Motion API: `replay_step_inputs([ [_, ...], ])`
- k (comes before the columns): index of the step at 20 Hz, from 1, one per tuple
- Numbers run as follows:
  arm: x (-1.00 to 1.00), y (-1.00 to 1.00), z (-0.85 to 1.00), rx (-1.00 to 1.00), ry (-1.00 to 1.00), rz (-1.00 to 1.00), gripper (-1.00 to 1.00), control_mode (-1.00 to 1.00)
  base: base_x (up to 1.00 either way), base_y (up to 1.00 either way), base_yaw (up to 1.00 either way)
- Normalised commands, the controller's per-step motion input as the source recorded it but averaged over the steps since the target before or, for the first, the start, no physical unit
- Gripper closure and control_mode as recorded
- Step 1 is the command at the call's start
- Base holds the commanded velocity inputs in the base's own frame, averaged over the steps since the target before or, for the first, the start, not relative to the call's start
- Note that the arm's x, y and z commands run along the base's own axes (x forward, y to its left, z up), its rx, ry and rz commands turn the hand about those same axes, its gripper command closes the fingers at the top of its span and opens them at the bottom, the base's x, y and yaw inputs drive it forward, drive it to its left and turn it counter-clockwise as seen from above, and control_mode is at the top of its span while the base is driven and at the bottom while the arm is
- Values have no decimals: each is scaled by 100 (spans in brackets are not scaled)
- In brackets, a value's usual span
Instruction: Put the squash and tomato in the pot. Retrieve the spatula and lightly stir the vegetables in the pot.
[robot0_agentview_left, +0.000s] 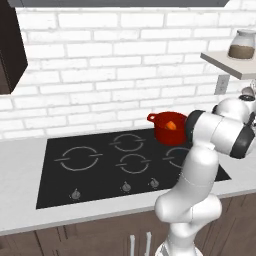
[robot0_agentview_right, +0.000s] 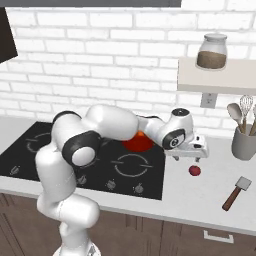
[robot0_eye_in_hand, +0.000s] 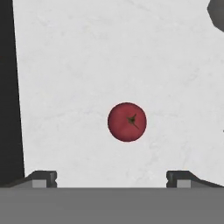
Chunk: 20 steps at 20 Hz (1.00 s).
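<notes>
Tool: your tool (robot0_agentview_right: 190, 156) hangs over the pale worktop (robot0_agentview_right: 200, 200), just past the right edge of the cooktop (robot0_agentview_right: 100, 165); in the hand view its two dark fingertips (robot0_eye_in_hand: 43, 178) stand wide apart with nothing between them.
Tomato: the tomato (robot0_agentview_right: 194, 171) lies on the worktop directly below your tool, apart from it; looking along the tool you see it (robot0_eye_in_hand: 127, 122) between the fingertip lines and a little ahead of them, stem scar facing up.
Pot: the pot (robot0_agentview_left: 169, 128) sits on the cooktop behind your tool, toward the arm's side; from the right base view the forearm covers most of it (robot0_agentview_right: 139, 142).
Pot contents: you can see an orange piece (robot0_agentview_left: 171, 125) inside the pot in the left base view; its shape is too small to tell.
Spatula: the spatula (robot0_agentview_right: 236, 192) lies flat on the worktop, well to the far side of your tool from the pot, brown handle toward the worktop's front edge.
Utensil holder: a grey holder (robot0_agentview_right: 244, 141) with utensils stands against the brick wall, beyond the spatula.
Shelf: a jar (robot0_agentview_right: 212, 51) rests on the wall shelf (robot0_agentview_right: 215, 82) above your tool.
</notes>
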Motion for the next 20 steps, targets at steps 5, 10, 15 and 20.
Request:
replay_step_inputs([
  [5, 0, -45, -35, 5, 1, -1, -100, -100, 0, 0, 0],
  [10, 2, -20, -31, 7, 0, 3, -100, -100, 0, 0, 0],
  [15, 26, 0, -30, 1, 0, 4, -100, -100, 0, 0, 0],
  [20, 26, 0, -33, 0, 0, 4, -100, -100, 0, 0, 0],
])
